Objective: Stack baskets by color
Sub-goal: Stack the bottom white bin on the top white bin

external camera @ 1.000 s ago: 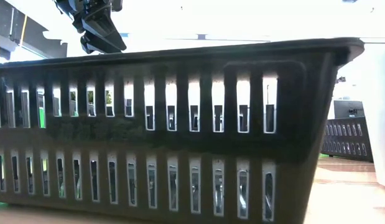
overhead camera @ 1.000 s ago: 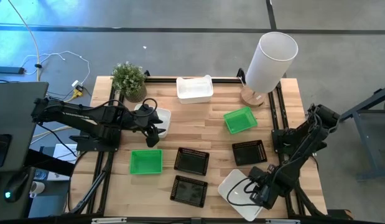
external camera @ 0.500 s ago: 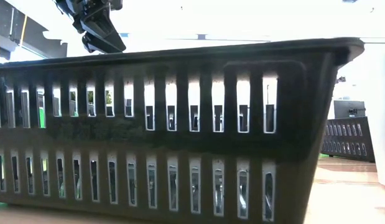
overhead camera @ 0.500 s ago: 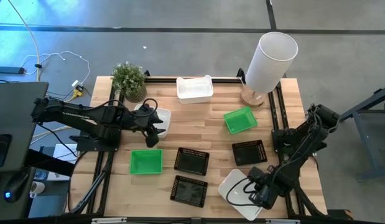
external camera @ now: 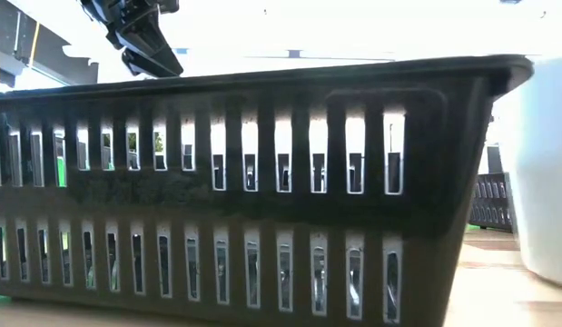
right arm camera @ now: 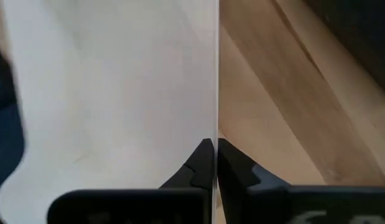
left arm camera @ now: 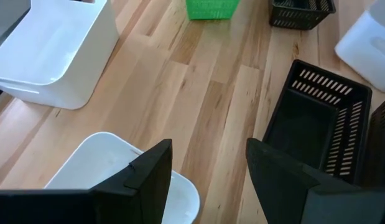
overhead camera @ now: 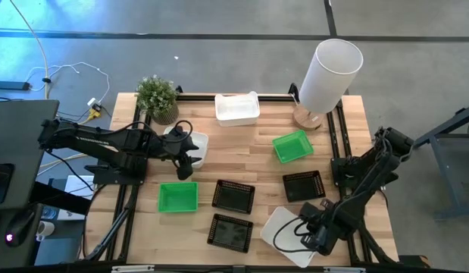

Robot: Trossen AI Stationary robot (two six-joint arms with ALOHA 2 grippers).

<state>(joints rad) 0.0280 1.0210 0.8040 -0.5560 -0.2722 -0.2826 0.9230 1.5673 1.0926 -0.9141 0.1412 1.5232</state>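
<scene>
Butcher-block wooden tabletop (overhead camera: 249,155) carries eight shallow plastic baskets: three black slotted ones, two bright green ones at mid-table, and a white one at the far edge are in plain view, and since a second ago the glossy white basket at the near right corner (overhead camera: 283,227) has shifted leftward and now tilts, its wall pinched in the pressed-together fingers of the right gripper (right arm camera: 214,163). The left gripper (left arm camera: 208,171) hovers with fingers spread above a white basket near the left edge (left arm camera: 111,165), which its arm partly covers from above. A nearby black slotted basket (external camera: 235,191) fills the low view, hiding most of the table.
</scene>
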